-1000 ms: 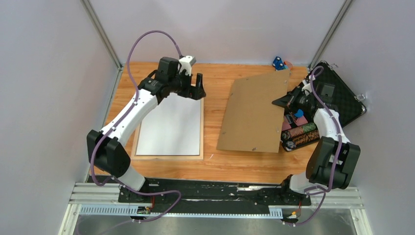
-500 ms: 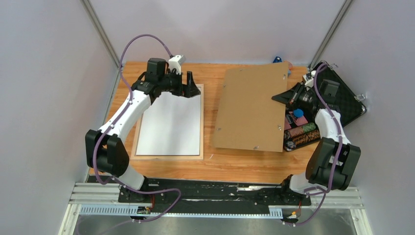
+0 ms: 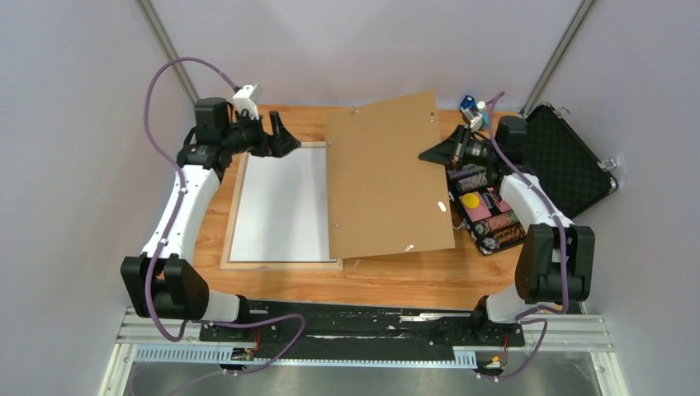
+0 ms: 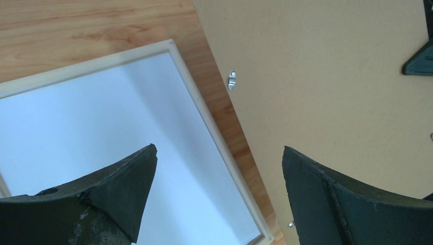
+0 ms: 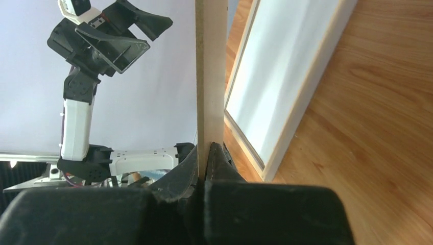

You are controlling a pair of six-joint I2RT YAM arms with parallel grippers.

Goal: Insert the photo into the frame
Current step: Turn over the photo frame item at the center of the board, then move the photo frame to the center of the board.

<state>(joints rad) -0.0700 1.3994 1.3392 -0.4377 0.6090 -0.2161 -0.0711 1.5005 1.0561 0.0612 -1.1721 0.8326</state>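
Note:
The pale wood frame [image 3: 281, 264] lies flat on the table at the left, with a plain white sheet [image 3: 281, 202] inside it. The photo's printed side does not show anywhere. My left gripper [image 3: 283, 139] is open and empty above the frame's far edge; its view shows the frame's rail [image 4: 204, 109] and the white sheet [image 4: 102, 117] between the fingers. My right gripper [image 3: 429, 154] is shut on the right edge of the brown backing board [image 3: 384, 177]. The board is tilted up, its left edge by the frame's right rail. The board [image 5: 211, 76] shows edge-on in the right gripper [image 5: 209, 148].
An open black case [image 3: 569, 165] lies at the right, with coloured chips and small items [image 3: 487, 214] inside it. A blue object [image 3: 470, 107] sits at the back. Small metal clips [image 4: 232, 80] are on the board. Grey walls close in both sides.
My right gripper has swung the backing board left and tipped it up, next to the frame. My left arm has moved left and back, from the frame's far right corner towards its far left.

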